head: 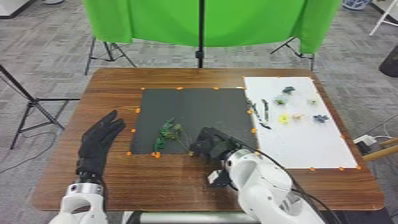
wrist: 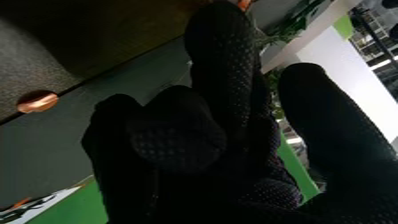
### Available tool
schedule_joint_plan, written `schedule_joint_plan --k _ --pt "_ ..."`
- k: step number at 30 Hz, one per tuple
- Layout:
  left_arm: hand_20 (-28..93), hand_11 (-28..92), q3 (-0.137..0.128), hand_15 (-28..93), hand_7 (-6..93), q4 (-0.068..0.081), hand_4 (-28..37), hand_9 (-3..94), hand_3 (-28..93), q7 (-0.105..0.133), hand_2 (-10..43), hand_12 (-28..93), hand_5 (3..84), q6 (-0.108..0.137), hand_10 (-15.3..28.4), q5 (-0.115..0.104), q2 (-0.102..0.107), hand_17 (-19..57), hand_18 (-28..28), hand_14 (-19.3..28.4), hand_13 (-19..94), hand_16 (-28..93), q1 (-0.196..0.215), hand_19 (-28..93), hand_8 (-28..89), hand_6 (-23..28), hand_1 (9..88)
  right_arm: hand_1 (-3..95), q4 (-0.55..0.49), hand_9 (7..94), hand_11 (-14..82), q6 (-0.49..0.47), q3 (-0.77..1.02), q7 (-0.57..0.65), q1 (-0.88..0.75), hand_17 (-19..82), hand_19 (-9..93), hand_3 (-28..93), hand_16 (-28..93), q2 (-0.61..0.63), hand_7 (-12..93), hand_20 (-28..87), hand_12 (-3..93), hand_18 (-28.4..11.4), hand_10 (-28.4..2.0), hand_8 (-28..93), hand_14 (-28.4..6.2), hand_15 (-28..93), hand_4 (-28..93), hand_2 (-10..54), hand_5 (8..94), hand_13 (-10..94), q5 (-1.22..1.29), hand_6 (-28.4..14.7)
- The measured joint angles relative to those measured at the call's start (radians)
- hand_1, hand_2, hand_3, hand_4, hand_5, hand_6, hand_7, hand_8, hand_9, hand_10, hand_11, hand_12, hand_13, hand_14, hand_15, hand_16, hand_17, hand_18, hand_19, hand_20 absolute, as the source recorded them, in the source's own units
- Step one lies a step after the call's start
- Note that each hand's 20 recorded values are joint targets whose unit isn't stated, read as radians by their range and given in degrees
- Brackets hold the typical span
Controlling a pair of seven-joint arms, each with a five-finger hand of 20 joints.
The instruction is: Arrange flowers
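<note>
Lying on the dark mat [head: 204,102]: leafy green stems [head: 167,131], near part, left of the right hand [head: 211,143].
White sheet [head: 311,150]: carries a yellow flower [head: 283,118], a peach flower [head: 298,116], a blue-grey flower [head: 321,118], others farther up; dark green sprigs [head: 265,110] toward its left edge.
Mat and sheet: side by side on the counter [head: 164,182], orange tabs [head: 156,155] round them.
Left hand [head: 94,142]: open, left of the mat.
Right hand: over the middle of the mat's near edge; grasp, cannot tell.
</note>
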Motion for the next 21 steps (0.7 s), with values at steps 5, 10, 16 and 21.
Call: schedule_joint_plan --k 5,10,16,21 --pt "20 12 -0.001 11 8.6 0.000 -23.2 46.0 69 0.000 -5.1 13 44.1 0.000 11.3 0.000 -0.002 9.8 10.8 13.7 38 0 0.002 2 -6 2.6 22.0 27.3 -0.048 93.0 35.9 -0.005 0.071 0.009 -0.039 68 93 67 32 0.001 20 57 25.1 -12.5 -14.0 -8 -5.2 59 1 4.9 78.7 94 0.107 -2.3" --pt "20 12 -0.003 11 8.7 -0.001 -23.1 46.0 69 0.000 -5.1 13 44.1 0.000 11.4 0.000 -0.003 9.8 10.8 13.8 38 0 0.004 2 -6 2.6 22.0 29.5 -0.131 92.2 37.2 -0.006 0.166 0.016 -0.055 67 93 65 32 0.030 18 58 25.2 -12.8 -13.6 -8 -5.0 59 -5 -3.8 75.3 93 0.262 -2.5" --pt "20 12 -0.003 11 8.7 -0.001 -23.1 45.9 69 0.000 -5.0 13 44.1 0.000 11.4 0.000 -0.003 9.7 10.8 13.8 38 0 0.005 2 -6 2.6 22.0 27.8 -0.037 91.6 39.4 0.045 0.172 0.009 0.065 67 93 60 32 0.101 15 60 25.1 -12.9 -13.2 -8 -4.8 62 -11 -9.5 71.9 92 0.007 -3.3" --pt "20 12 -0.002 11 8.6 -0.001 -23.1 46.1 69 0.000 -4.9 13 44.2 0.000 11.4 0.001 -0.003 9.7 10.8 13.9 38 0 0.004 2 -6 2.6 22.1 25.8 0.137 91.4 40.5 0.041 0.188 0.023 0.191 68 93 58 31 0.119 14 61 25.1 -12.9 -13.1 -8 -4.6 63 -12 -9.5 69.9 92 -0.176 -4.2"
